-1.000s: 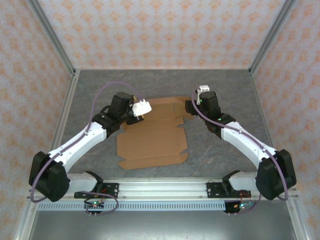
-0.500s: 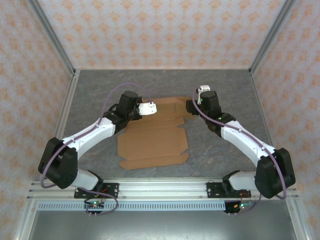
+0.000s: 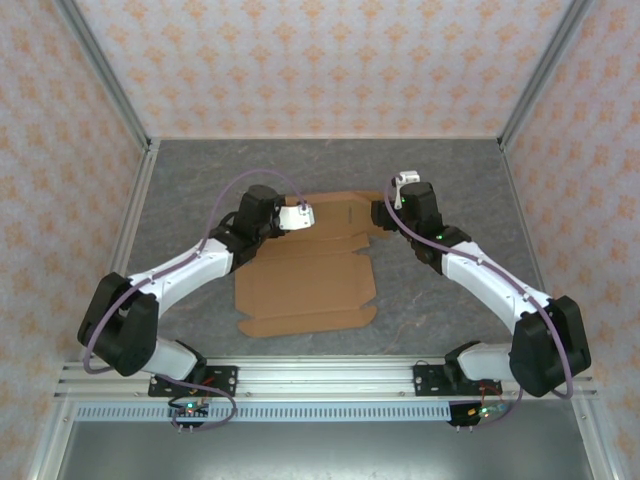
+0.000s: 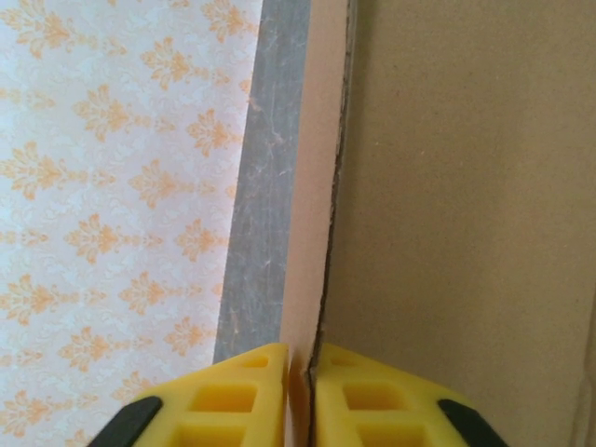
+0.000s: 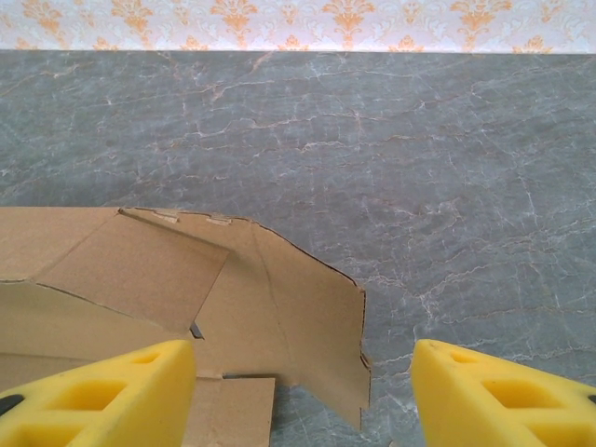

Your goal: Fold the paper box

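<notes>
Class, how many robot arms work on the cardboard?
2. The left arm reaches from near left to the paper box at its far-left edge; the right arm, from near right to its far-right corner.

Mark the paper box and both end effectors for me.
paper box (image 3: pixel 305 285), top view, on its flat middle panel.
left end effector (image 4: pixel 300 358), left wrist view, where its jaws pinch an edge of the box.
right end effector (image 5: pixel 300 358), right wrist view, midway between its open jaws.
</notes>
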Controlling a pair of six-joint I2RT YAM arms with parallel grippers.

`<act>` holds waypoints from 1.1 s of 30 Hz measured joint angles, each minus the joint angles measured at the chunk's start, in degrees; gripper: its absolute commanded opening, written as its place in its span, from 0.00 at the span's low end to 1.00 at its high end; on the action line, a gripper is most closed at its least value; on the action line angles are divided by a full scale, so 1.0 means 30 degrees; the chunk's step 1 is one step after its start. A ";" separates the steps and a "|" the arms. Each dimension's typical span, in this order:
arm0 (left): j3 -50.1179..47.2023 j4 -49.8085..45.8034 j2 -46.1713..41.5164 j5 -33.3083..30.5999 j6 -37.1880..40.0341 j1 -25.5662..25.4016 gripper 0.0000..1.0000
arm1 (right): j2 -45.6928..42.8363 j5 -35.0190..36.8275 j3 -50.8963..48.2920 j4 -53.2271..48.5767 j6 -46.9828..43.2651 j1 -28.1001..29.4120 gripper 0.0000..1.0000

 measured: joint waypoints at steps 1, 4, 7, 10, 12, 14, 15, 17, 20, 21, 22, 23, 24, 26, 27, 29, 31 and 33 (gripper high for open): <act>-0.0175 0.0306 0.0029 -0.0095 0.0095 -0.0022 0.10 | 0.0000 0.0000 0.0000 -0.0022 0.0051 0.0000 0.64; -0.0670 0.1202 0.0029 -0.0466 0.0474 -0.0087 0.07 | 0.0000 0.0000 0.0000 -0.0073 0.0146 0.0000 0.64; -0.1231 0.2208 0.0029 -0.0860 0.0903 -0.0204 0.04 | 0.0000 0.0000 0.0000 -0.0073 0.0233 0.0000 0.64; -0.1770 0.3249 0.0029 -0.1362 0.1275 -0.0401 0.01 | 0.0000 0.0000 0.0000 -0.0080 0.0350 0.0000 0.64; -0.2062 0.3854 0.0029 -0.1654 0.1610 -0.0503 0.00 | 0.0000 0.0007 0.0000 -0.0080 0.0357 0.0000 0.64; -0.2346 0.4466 0.0029 -0.1953 0.1938 -0.0590 0.00 | 0.0000 0.0000 0.0000 -0.0080 0.0423 0.0000 0.64; -0.2492 0.4758 0.0029 -0.2076 0.2106 -0.0590 0.00 | 0.0000 0.0000 0.0000 -0.0095 0.0459 0.0000 0.64; -0.2776 0.5472 0.0029 -0.2295 0.2448 -0.0590 0.00 | 0.0000 0.0007 0.0036 -0.0219 0.0503 0.0000 0.65; -0.3133 0.6557 0.0036 -0.2667 0.3045 -0.0583 0.00 | 0.0007 -0.0007 0.0197 -0.0466 0.0663 -0.0036 0.65; -0.3198 0.6965 0.0109 -0.2790 0.3242 -0.0590 0.00 | 0.0036 -0.0051 0.0335 -0.0568 0.0772 -0.0066 0.65; -0.3206 0.7286 0.0204 -0.2922 0.3432 -0.0590 0.00 | 0.0087 -0.0211 0.0481 -0.0627 0.0852 -0.0168 0.65; -0.3206 0.7737 0.0401 -0.3031 0.3628 -0.0590 0.00 | 0.0160 -0.0401 0.0663 -0.0648 0.0998 -0.0306 0.65; -0.3206 0.8174 0.0641 -0.3104 0.3832 -0.0590 0.00 | 0.0248 -0.0605 0.0845 -0.0641 0.1202 -0.0495 0.64; -0.3206 0.8867 0.1122 -0.3198 0.4189 -0.0583 0.00 | 0.0372 -0.0889 0.1129 -0.0648 0.1508 -0.0845 0.64; -0.3206 0.9027 0.1348 -0.3220 0.4269 -0.0590 0.00 | 0.0430 -0.1013 0.1268 -0.0656 0.1647 -0.0998 0.64; -0.3206 0.9355 0.1683 -0.3293 0.4386 -0.0583 0.00 | 0.0510 -0.1151 0.1479 -0.0736 0.1800 -0.1209 0.65; -0.3439 0.9908 0.1756 -0.3366 0.4401 -0.0590 0.00 | 0.0561 -0.1443 0.1647 -0.0889 0.1865 -0.1413 0.65; -0.3876 1.0586 0.1756 -0.3439 0.4401 -0.0590 0.00 | 0.0648 -0.2069 0.1749 -0.0947 0.1931 -0.1814 0.65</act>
